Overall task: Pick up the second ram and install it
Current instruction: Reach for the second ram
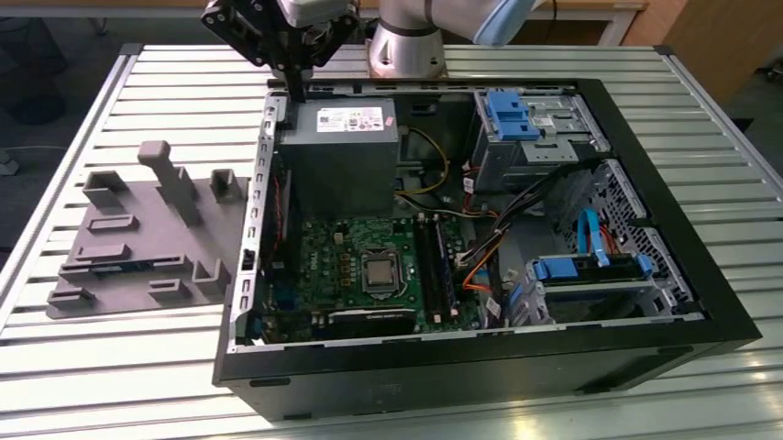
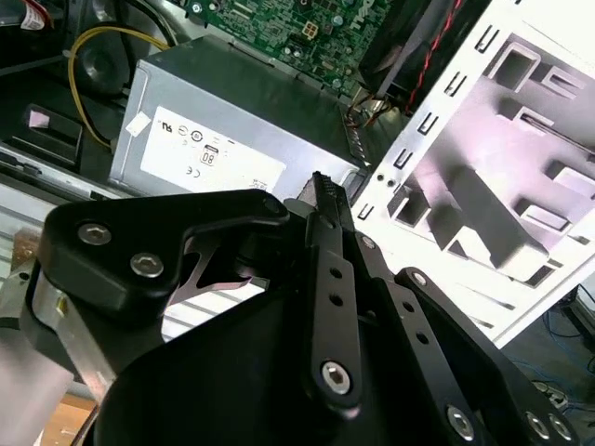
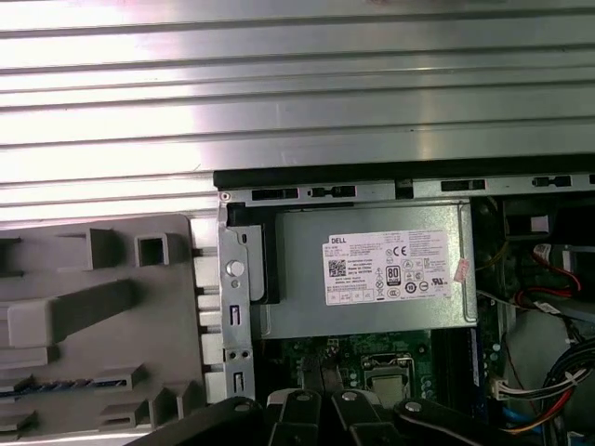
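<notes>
One robot arm reaches in from the far side of the tabletop (image 1: 110,376). Its gripper (image 1: 293,96) points straight down, high over the back corner of the open computer case (image 1: 685,312), just by the gray power supply (image 1: 336,160). Both fingers (image 2: 327,232) are pressed together, and I see nothing pinched between them.

The second ram (image 3: 46,384) is not in the gripper. It looks like the thin blue-green stick lying in a slot of the gray holder (image 1: 147,234), which sits on the tabletop just beside the case. I think the slot keeps the stick on its edge so the fingers can pinch it from above. The ram is well apart from the gripper.

The case lies on its side with the open side up. That way, I think, the arm can come down from above onto the motherboard (image 1: 348,266) and its long black slots (image 1: 431,261).
</notes>
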`<state>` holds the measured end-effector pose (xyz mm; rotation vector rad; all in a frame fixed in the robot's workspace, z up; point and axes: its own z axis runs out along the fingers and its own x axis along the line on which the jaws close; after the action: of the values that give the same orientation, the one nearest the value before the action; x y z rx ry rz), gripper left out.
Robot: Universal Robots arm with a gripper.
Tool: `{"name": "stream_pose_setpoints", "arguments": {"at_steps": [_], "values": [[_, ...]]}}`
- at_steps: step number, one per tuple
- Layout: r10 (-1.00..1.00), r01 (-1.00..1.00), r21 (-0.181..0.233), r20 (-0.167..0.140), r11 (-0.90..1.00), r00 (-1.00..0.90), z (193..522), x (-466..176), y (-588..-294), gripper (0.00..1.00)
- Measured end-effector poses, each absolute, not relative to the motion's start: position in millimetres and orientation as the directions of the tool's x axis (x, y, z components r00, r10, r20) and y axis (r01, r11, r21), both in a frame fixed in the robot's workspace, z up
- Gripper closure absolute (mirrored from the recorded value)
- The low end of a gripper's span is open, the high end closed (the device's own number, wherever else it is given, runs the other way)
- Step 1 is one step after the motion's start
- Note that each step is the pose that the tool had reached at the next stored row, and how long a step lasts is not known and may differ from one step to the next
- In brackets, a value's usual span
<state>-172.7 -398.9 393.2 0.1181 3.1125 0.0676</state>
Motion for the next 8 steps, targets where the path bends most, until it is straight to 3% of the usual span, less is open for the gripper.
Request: {"name": "stream_pose_setpoints", "arguments": {"at_steps": [8], "values": [[0.076,0.075,0.044,-0.024,0.996,-0.997,393.0,-180.8,-399.0,0.89]]}}
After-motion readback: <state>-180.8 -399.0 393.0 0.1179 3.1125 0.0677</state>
